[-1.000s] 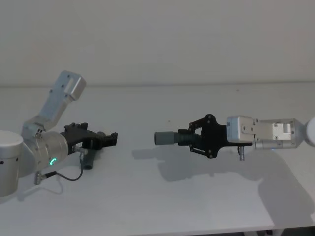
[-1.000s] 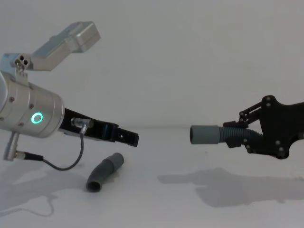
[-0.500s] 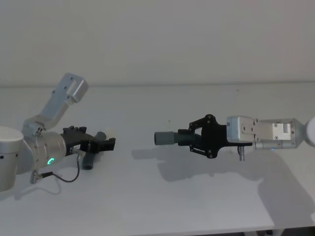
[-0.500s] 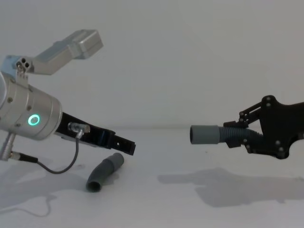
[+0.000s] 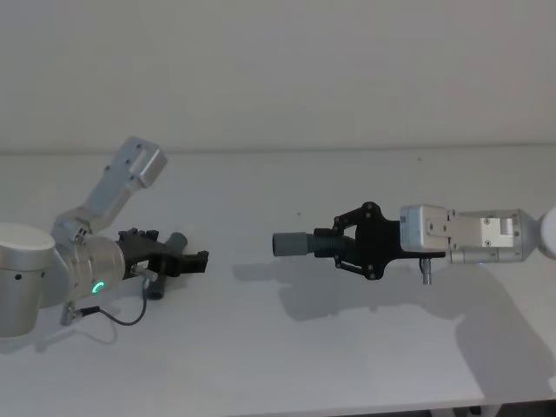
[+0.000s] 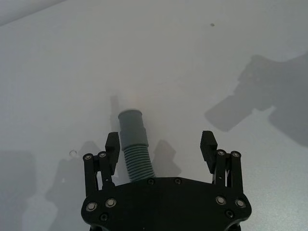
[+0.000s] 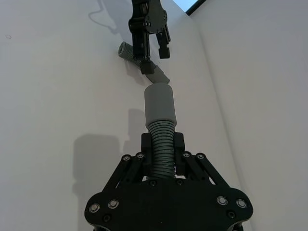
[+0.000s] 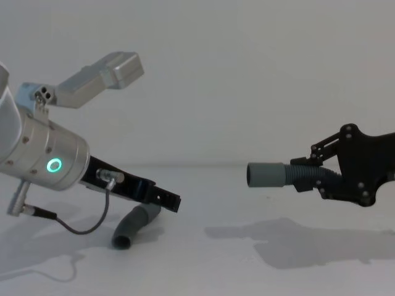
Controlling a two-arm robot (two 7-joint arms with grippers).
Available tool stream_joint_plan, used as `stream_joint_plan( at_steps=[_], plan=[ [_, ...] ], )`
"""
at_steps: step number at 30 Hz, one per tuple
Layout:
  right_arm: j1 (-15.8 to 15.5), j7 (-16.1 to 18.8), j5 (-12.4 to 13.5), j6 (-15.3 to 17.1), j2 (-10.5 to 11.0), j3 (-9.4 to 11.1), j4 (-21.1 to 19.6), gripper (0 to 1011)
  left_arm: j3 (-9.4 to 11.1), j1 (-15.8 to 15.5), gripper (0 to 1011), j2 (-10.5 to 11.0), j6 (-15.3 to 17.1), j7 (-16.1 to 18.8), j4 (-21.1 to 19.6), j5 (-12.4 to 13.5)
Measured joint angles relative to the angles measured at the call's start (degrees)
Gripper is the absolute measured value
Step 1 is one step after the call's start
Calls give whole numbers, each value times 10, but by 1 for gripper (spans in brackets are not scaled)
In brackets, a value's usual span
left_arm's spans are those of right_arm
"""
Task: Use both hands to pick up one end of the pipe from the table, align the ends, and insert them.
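We lower our wide-open left pincer [image 6: 160, 142] around the lying piece [image 6: 133, 137], centre it, then squeeze; the right pincer [image 5: 337, 246] grips the other piece [image 5: 300, 244].

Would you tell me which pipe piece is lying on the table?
The piece at the open left end effector; the second piece is clamped aloft in the right end effector.

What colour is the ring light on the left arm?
The ring light glows green; the chest view shows it best.

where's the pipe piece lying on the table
On the table at the robot's left, the loose piece lies below the open left gripper.
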Motion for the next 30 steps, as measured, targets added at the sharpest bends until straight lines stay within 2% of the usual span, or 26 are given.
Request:
stream_joint_plan(
  at_steps=[9, 30],
  plan=[
    [0, 0, 0, 0, 0, 0, 0, 233, 6, -3, 1001, -5, -4, 0, 10, 11],
    [0, 0, 0, 0, 0, 0, 0, 233, 9, 0, 1001, 4, 5, -3, 3, 29]
  ],
)
